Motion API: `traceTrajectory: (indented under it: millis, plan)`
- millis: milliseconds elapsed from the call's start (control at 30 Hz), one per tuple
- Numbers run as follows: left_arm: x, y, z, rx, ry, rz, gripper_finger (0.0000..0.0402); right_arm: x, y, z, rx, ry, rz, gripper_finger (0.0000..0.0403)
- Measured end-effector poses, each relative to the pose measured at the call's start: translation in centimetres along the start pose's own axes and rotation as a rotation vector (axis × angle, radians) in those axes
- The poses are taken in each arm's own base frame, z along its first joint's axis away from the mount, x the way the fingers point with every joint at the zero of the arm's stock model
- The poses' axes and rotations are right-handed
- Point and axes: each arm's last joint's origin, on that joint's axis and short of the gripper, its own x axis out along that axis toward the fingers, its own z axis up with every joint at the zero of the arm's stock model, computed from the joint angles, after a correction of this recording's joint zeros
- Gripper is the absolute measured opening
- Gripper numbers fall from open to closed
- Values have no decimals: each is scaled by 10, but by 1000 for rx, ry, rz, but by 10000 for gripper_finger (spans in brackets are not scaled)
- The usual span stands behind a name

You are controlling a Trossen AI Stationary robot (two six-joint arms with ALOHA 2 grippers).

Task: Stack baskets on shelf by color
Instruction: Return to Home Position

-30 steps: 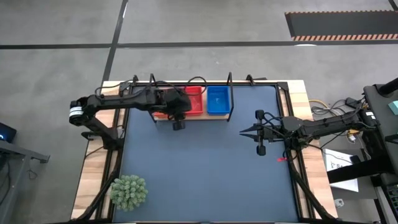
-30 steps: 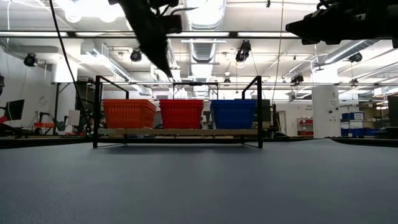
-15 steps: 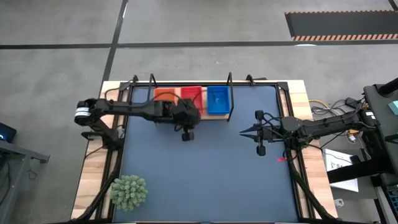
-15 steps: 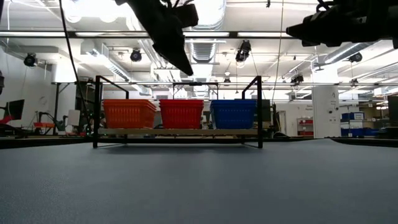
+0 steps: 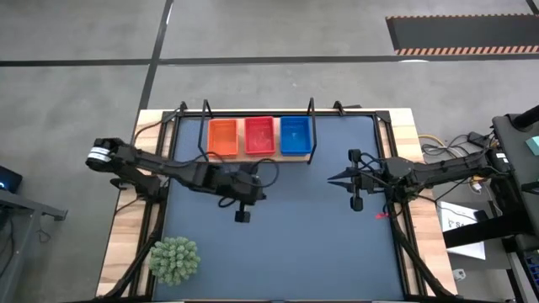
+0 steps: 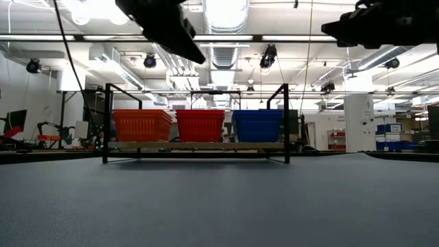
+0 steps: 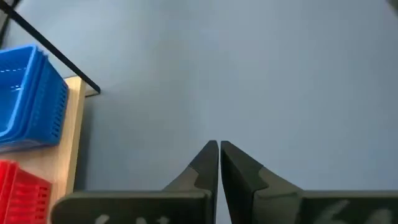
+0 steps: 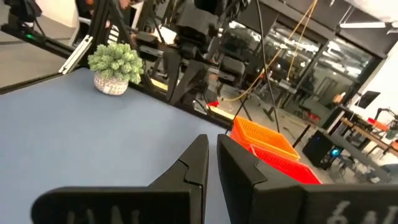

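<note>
All the baskets I can find sit on the shelf [image 6: 199, 145] at the far edge of the table [image 5: 286, 252]: orange stack [image 5: 222, 136] on the left, red stack [image 5: 258, 135] in the middle, blue stack [image 5: 295, 134] on the right. The three stand side by side and none lies loose on the table. I judge the sorting finished, so the step in hand is parking the arms.

The left pincer [image 7: 218, 144] hangs above the table just near of the shelf, roughly below the red stack and clear of the frame. Its fingers are pressed together with only a sliver between them, and it carries nothing. The right pincer [image 8: 211, 138] hovers over the right side of the table, pointing left, also closed to a thin gap and empty.

The right arm looks about parked to me. For the left arm, I think the next move is a plain retreat toward its base on the left, with the elbow folded in. It should stay high enough to clear the shelf's uprights and the plant [image 5: 174, 259] at the near left corner
</note>
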Motion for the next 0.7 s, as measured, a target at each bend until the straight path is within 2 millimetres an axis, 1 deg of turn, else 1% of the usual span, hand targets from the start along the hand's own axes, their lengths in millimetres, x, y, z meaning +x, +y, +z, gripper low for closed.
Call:
traceTrajectory:
  millis: [133,367,467,567,700]
  plan:
    - [-20,0,-16,-17,-124,3,0,-8,2,-5,-14,-47,-17,27]
    - [-58,5,-60,-66,-353,70,0,-28,2,-6,-37,-156,-71,27]
    - [-73,7,-80,-110,-424,106,0,-36,1,-4,-55,-207,-99,27]
    - [-86,9,-99,-148,-475,131,0,-42,1,-4,-61,-227,-110,27]
    - [-97,10,-120,-179,-542,167,0,-46,1,-4,-63,-229,-111,27]
